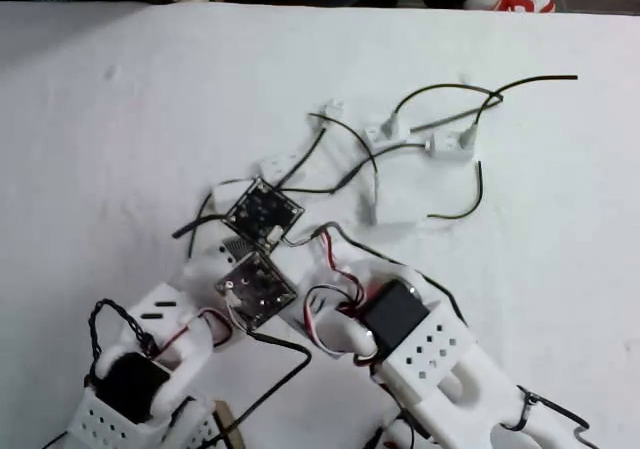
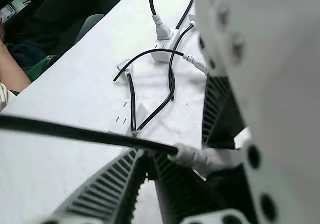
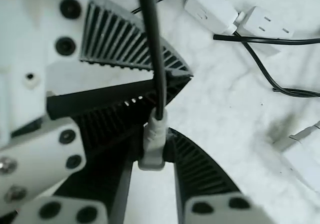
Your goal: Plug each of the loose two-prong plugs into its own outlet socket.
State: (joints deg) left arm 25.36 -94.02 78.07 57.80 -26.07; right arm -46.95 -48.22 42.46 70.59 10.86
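Right tool (image 3: 156,134) is closed on the white plug (image 3: 151,156); best to square the prongs with the socket block (image 3: 210,7) ahead, then push straight.

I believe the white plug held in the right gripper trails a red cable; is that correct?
Not quite: the cable is black, not red. The right wrist view shows it running from the white plug held in the right gripper.

The high camera is looking down over the table (image 1: 90,169). Both wrist cameras are sitting low and close, sharing the far outlets (image 2: 125,121) and cords (image 2: 170,79).
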